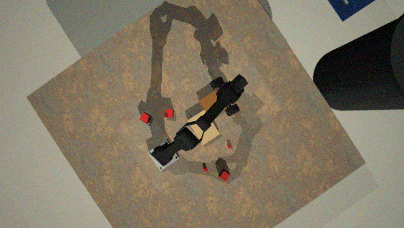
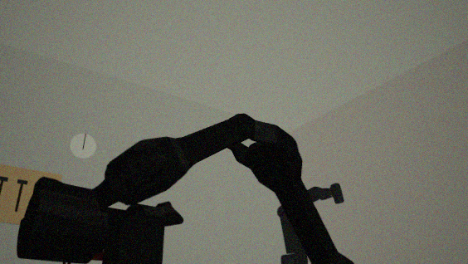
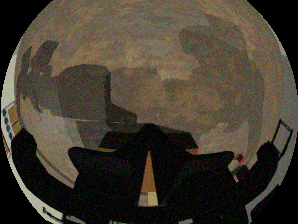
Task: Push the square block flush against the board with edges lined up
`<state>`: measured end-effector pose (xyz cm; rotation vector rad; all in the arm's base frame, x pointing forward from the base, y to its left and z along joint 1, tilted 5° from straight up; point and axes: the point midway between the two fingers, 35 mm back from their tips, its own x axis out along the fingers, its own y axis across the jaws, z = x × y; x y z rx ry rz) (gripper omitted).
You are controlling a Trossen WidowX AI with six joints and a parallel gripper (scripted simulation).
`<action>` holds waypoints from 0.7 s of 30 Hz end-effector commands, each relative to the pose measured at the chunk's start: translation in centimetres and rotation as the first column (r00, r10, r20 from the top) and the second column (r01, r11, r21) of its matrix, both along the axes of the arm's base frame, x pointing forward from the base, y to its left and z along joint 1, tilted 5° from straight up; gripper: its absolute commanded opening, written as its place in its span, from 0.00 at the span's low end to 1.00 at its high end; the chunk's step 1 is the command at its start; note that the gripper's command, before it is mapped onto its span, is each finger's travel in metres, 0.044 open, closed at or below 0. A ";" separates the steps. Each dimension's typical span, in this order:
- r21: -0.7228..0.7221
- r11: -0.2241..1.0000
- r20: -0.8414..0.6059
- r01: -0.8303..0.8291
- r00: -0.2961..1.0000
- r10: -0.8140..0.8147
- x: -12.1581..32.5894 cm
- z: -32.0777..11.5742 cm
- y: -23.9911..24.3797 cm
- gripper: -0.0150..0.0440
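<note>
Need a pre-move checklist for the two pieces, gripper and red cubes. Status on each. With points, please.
1. Gripper (image 1: 229, 92) (image 2: 133, 241) (image 3: 149, 127) shut for pushing: ok.
2. Orange piece (image 1: 208, 101) (image 3: 148, 177) and pale yellow piece (image 1: 211, 133) (image 3: 152, 198) in contact along one whole side: cannot tell, arm (image 1: 215, 111) (image 2: 212, 139) covers much of the seam from above.
3. An edge of each piece even with the other: cannot tell, outlines partly hidden.
4. Two red cubes left of the pieces in the top view (image 1: 145, 117) standing apart from them: ok.
5. Gripper withdrawn from the pieces: not ok, the top view shows it over or beside the orange piece.
</note>
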<state>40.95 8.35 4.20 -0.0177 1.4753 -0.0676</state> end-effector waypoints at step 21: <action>0.001 1.000 -0.010 0.006 1.000 -0.006 -1.9 -0.3 0.0 0.25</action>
